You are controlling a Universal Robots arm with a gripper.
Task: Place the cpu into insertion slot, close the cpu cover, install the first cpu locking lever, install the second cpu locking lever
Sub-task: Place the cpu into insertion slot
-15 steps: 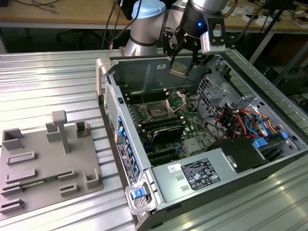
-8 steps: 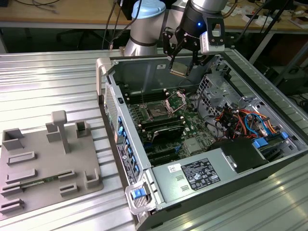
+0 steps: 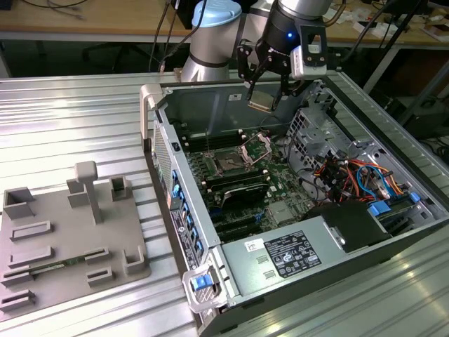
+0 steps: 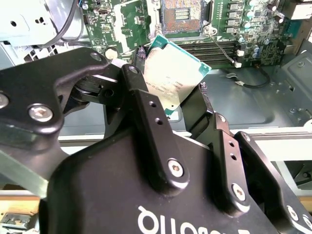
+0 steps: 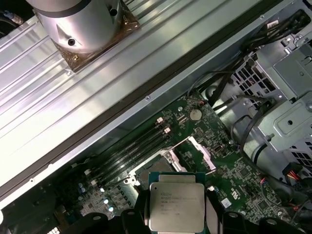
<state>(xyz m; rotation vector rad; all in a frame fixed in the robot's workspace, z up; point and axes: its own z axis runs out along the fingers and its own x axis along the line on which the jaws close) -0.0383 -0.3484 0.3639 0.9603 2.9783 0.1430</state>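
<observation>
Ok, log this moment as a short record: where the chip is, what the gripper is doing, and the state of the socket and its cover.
chip: small flat silver-tan square cpu, in the air above the green motherboard, not seated
gripper: black two-finger gripper, shut on the cpu's edges
socket: small dark square insertion slot with silvery rim, empty
cover: thin silvery metal-frame cpu cover, raised open

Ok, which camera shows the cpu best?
The first wrist view: the cpu faces that camera squarely. The second wrist view shows it tilted, clamped in the tool; the exterior view shows it small, above the open case.
</observation>
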